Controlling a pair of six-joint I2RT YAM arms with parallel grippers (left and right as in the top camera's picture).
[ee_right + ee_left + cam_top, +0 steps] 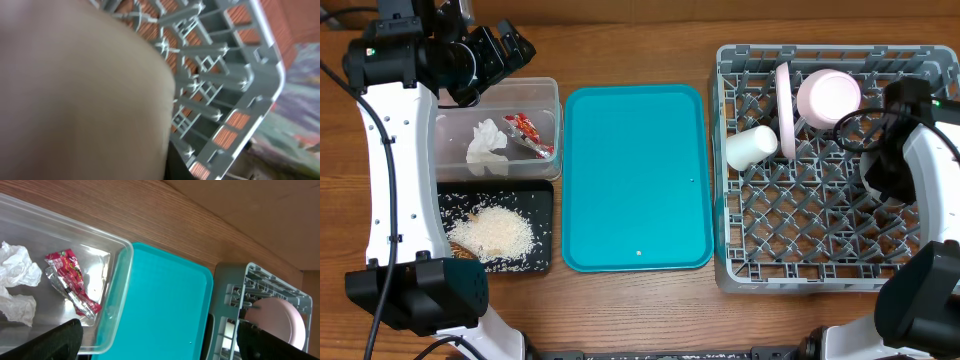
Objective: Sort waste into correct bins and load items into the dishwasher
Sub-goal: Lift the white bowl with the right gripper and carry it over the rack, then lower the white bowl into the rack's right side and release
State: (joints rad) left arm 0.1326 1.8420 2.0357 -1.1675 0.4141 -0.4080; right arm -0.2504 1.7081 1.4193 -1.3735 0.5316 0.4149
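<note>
Now: loading step, bowl into dish rack (820, 282). My right claw (906, 198) is closed narrow over the rack's right side. Its fingers are hidden in the wrist view, but the white bowl (828, 93) fills that view and touches the claw from overhead, so I judge I am pinching its rim. A pink dish sits tilted in the rack's back row, just beside the upright pink plate (785, 110). The white cup (751, 147) lies on its side by the rack's left wall.

To do well: lower until the rim seats between pegs, confirm it leans steady, release slowly, stay off the plate.

My left claw (510, 55) is spread wide and empty, well apart from the rack, over the clear tub (548, 100) holding the tissue (17, 280) and red wrapper (70, 282).

Writing: wrapper print unreadable; none seen on the rack.
</note>
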